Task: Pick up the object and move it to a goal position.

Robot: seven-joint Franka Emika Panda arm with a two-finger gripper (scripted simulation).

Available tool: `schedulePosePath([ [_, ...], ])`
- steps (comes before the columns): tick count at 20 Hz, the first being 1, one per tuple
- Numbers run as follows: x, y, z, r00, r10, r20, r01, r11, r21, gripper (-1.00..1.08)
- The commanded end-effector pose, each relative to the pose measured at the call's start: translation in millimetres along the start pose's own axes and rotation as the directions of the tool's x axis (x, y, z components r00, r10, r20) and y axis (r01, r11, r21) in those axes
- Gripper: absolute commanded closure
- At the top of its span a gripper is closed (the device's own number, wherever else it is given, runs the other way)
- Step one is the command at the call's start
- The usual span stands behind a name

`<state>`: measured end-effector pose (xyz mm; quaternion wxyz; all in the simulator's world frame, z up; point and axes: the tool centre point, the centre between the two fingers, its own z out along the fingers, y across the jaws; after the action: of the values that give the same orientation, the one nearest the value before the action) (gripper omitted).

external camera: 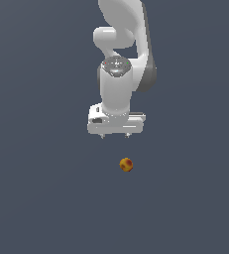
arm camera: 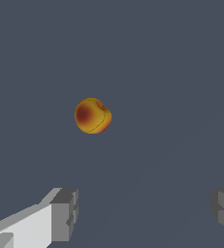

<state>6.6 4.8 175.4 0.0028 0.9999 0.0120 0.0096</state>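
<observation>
The object (external camera: 126, 164) is a small round orange-yellow ball with dark red patches, lying on the flat grey surface below the arm in the exterior view. My white gripper (external camera: 115, 135) hangs above it, slightly toward the exterior view's left, with a clear gap between them. Its two short fingertips (external camera: 102, 135) stand wide apart and hold nothing. In the wrist view the object (arm camera: 92, 116) shows whole, away from the grey finger pads (arm camera: 65, 213), and the gripper (arm camera: 145, 213) is open.
A plain dark grey surface (external camera: 36, 198) fills both views. Behind the gripper the white arm (external camera: 121, 39) rises out of the exterior view.
</observation>
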Motion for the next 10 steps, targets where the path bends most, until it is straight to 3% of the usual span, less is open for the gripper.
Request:
schedulePosePath([
  [1,0.0,0.0,0.0,1.000,0.000,0.000,0.000,1.000,0.000,-0.92],
  [10,3.5,-34.4,-0.2,0.999,-0.037,-0.014,0.038,0.999,0.032,-0.92],
])
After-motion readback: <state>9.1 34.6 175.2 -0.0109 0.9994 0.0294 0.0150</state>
